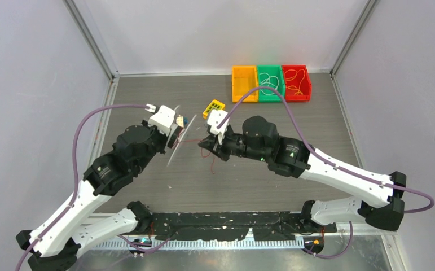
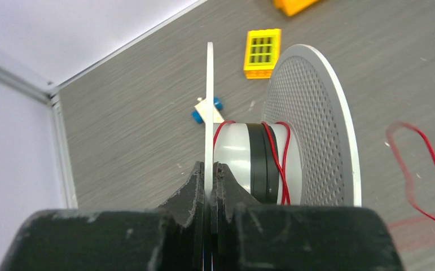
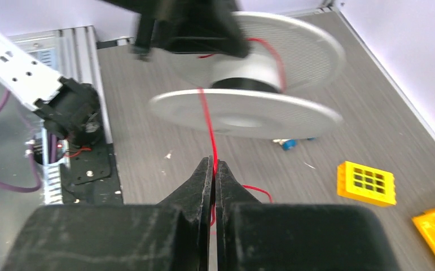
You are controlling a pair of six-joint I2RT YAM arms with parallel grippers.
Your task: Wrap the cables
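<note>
My left gripper point(image 2: 209, 167) is shut on the thin near flange point(image 2: 209, 84) of a white spool point(image 1: 180, 135), holding it on edge above the table. The red cable point(image 2: 282, 164) makes a few turns round the spool's white hub point(image 2: 237, 155), beside a black band. The far flange point(image 2: 311, 124) is perforated. From the spool point(image 3: 249, 110) the cable point(image 3: 206, 118) runs taut to my right gripper point(image 3: 214, 165), which is shut on it just right of the spool point(image 1: 206, 144). A loose loop of the cable point(image 2: 423, 152) hangs from my right gripper.
A small yellow grid block point(image 1: 213, 107) lies behind the spool, with a small blue-and-white piece point(image 2: 208, 110) near it. Orange point(image 1: 243, 83), green point(image 1: 269, 82) and red point(image 1: 295, 82) bins stand at the back right, the green and red ones with thin wires inside. Walls enclose the table.
</note>
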